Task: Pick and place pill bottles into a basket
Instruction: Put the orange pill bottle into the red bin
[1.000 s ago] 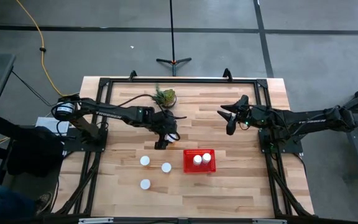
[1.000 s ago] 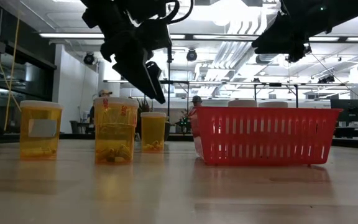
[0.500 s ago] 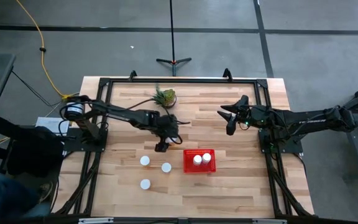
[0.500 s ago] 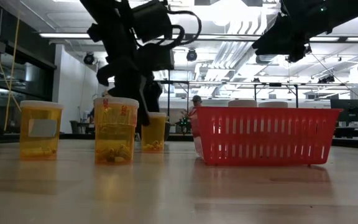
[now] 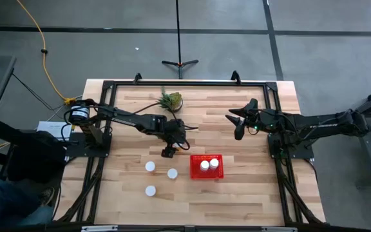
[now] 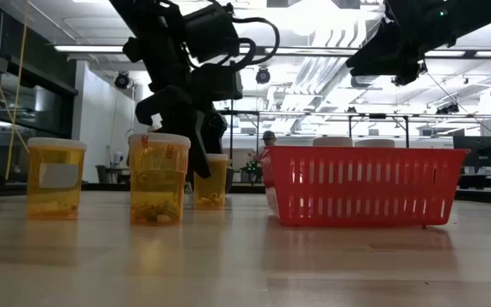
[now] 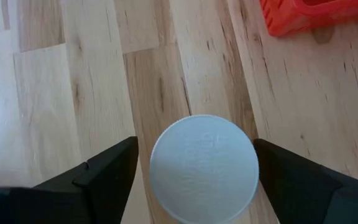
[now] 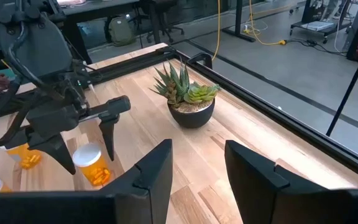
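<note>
red basket [image 5: 207, 166] holds two bottles [image 5: 209, 165]. i see my left gripper [image 5: 167, 152] just beside it, fingers spread wide around a fourth bottle [image 7: 204, 168], not clamped. three bottles [image 5: 150, 166] stand farther off. right gripper [image 8: 194, 168] waits, half open, empty.

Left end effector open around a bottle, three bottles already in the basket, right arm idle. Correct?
Not quite: the basket holds two bottles, not three, as the high view shows. The rest stands: the left end effector is open, its fingers on either side of a bottle's cap, and the right arm waits off to the side.
</note>
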Tool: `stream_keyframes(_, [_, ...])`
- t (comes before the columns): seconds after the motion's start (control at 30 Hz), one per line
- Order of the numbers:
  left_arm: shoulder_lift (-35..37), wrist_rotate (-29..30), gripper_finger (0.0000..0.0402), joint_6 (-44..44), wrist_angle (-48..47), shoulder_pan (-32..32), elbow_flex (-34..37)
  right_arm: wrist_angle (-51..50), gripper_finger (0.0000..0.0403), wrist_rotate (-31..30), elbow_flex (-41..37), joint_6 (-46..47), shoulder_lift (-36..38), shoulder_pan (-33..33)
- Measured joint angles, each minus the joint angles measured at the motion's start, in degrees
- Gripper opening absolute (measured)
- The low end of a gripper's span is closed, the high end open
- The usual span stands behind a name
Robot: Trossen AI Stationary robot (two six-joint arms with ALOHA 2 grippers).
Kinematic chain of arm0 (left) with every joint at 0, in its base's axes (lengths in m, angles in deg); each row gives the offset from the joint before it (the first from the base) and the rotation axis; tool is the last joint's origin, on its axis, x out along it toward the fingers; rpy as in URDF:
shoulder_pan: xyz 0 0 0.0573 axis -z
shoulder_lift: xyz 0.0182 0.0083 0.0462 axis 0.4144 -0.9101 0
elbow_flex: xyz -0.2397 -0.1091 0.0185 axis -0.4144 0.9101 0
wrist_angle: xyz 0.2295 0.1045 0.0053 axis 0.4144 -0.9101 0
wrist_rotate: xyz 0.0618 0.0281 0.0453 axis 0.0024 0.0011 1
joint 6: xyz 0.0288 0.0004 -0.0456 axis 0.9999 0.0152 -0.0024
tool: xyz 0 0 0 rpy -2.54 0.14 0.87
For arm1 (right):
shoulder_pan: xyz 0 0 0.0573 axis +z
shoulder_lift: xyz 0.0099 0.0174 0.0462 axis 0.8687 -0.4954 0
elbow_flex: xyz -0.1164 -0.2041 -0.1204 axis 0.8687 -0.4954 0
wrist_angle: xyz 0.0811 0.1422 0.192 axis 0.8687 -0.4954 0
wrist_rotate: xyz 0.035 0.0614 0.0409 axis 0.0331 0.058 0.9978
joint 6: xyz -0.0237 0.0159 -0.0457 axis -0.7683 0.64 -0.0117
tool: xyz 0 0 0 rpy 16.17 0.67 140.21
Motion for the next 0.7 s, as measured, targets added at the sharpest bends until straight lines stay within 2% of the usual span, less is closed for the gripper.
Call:
stream_keyframes(0.23, [-1.5, -0.1, 0.0326, 0.9, 2.8, 0.0, -0.1, -0.3, 0.0138, -0.6, 0.0, 0.0, 0.0, 0.0])
stream_keyframes(0.7, [-2.4, -0.1, 0.0303, 0.9, 2.0, 0.0, 0.0, -0.5, 0.0138, -0.4, 0.0, 0.0, 0.0, 0.0])
